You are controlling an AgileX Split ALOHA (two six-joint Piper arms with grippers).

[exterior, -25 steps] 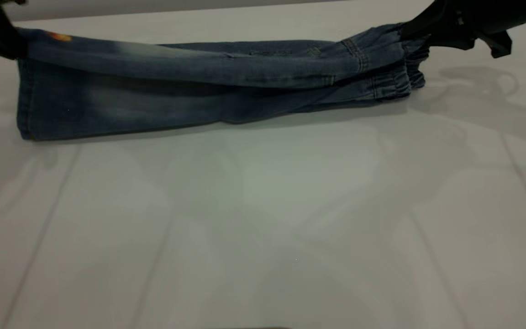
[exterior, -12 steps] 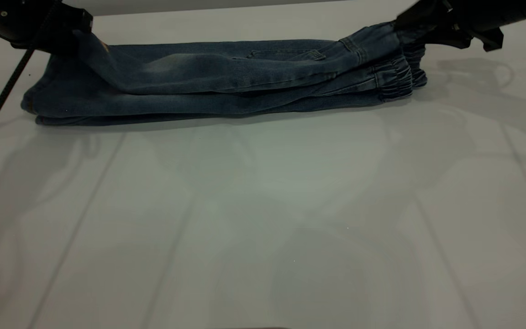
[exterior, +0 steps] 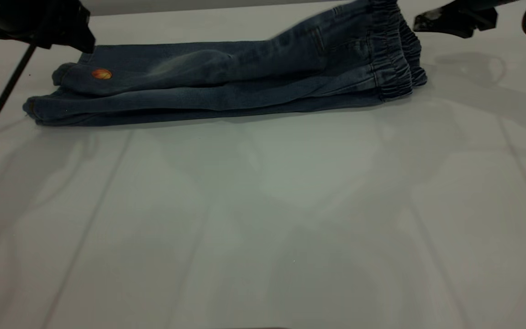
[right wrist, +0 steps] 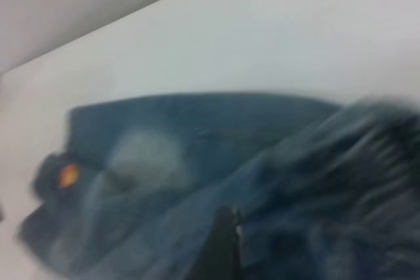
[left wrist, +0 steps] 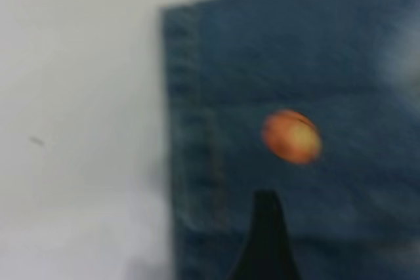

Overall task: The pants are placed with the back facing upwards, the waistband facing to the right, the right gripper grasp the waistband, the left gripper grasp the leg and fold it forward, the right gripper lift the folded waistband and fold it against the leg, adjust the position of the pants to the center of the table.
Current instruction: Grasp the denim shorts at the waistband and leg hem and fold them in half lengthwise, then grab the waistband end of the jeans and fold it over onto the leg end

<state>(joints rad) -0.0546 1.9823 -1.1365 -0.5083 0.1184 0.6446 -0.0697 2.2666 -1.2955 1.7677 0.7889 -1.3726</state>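
Pants (exterior: 226,87) lie folded lengthwise across upper part of table (exterior: 263,219), exterior view. Leg (exterior: 121,75) with orange ball print on top at upper left. Left gripper (exterior: 69,34) hangs just above leg end, apart from cloth; jaw state unclear. Waistband (exterior: 393,50) raised at upper right. Right gripper (exterior: 432,23) just beside it; grip unclear.

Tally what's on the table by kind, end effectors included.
Jeans: 1
End effectors: 2, left end effector above the printed leg, right end effector beside the waistband
Total: 3
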